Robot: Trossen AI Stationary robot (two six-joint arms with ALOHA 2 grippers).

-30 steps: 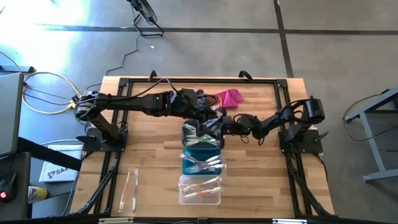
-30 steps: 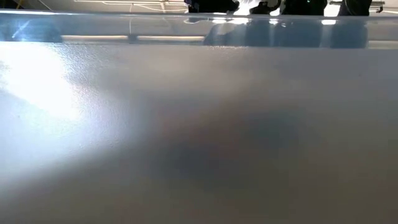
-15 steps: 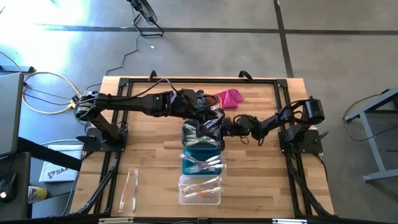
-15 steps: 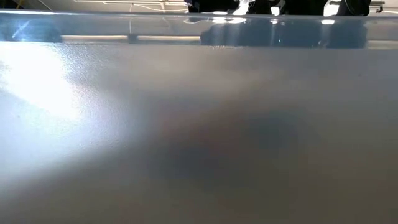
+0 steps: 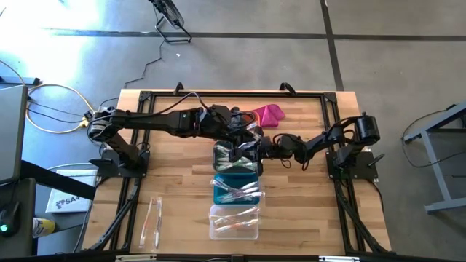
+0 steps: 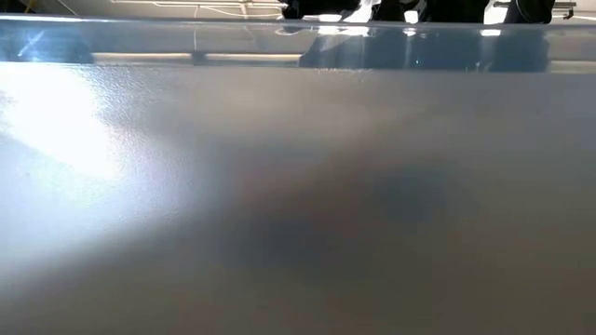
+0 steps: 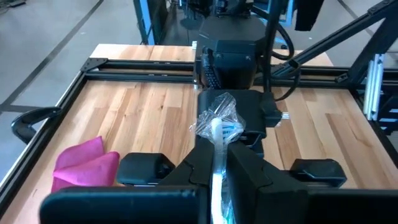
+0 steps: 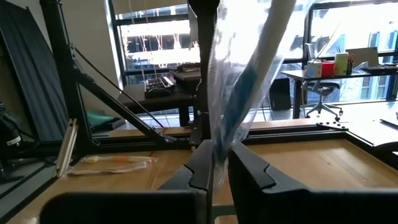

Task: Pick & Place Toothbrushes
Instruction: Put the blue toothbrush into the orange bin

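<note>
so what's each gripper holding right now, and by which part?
Both pinch one wrapped toothbrush: left gripper below its crinkled wrapper end, right gripper at the wrapper's other end.

A row of three bins runs down the middle of the worktop toward its front edge: a far bin, a middle bin and a near bin, each holding toothbrushes. Two loose wrapped toothbrushes lie left of the near bin. A cloth lump sits behind the row. The left hand and right hand meet over the far bin.
</note>
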